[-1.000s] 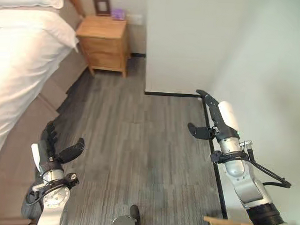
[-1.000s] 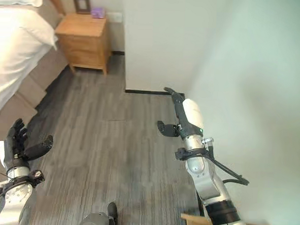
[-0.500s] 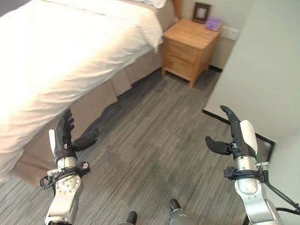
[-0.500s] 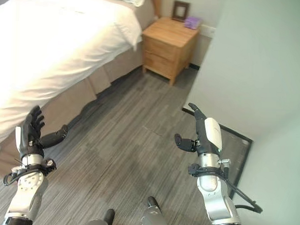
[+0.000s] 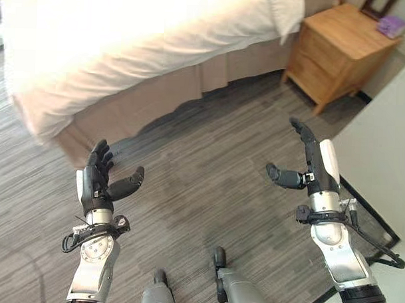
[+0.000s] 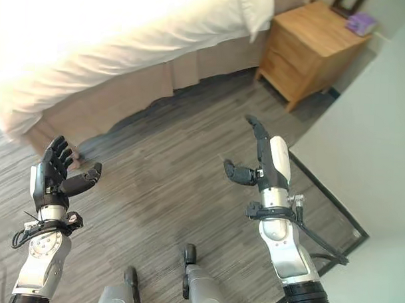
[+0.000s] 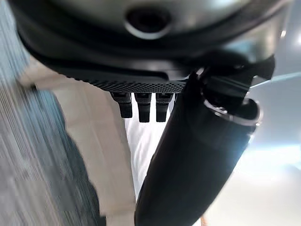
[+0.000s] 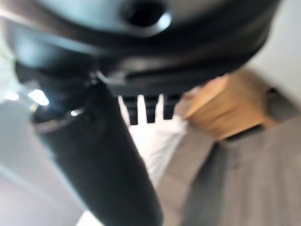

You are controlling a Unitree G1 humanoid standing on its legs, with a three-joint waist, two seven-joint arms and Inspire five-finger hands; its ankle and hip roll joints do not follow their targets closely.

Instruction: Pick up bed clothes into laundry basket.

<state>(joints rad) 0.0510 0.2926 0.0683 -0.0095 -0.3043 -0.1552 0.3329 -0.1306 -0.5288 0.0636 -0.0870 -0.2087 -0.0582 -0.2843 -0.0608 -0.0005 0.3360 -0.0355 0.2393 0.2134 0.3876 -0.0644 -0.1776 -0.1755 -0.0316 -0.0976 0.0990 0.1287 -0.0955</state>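
A bed with a white cover (image 5: pixel 140 36) and a beige skirt (image 5: pixel 157 103) fills the upper left of the eye views. The white cover hangs over the bed's near edge. My left hand (image 5: pixel 98 181) is raised over the grey floor at the lower left, fingers straight and thumb spread, holding nothing. Over the floor at the right my right hand (image 5: pixel 312 165) is also raised, open and empty, fingers pointing forward. Both hands are short of the bed. In the left wrist view the white cover (image 7: pixel 141 141) shows past the straight fingers (image 7: pixel 141 106).
A wooden nightstand (image 5: pixel 339 50) with a small purple thing (image 5: pixel 391 26) on top stands beside the bed at the upper right. A pale wall (image 5: pixel 382 151) with a black base strip runs along the right. Grey plank floor (image 5: pixel 201 185) lies between the hands.
The camera has swung left, so the bed has come closer and spread across the view and the nightstand has moved to the upper right. Both hands stay raised and open.
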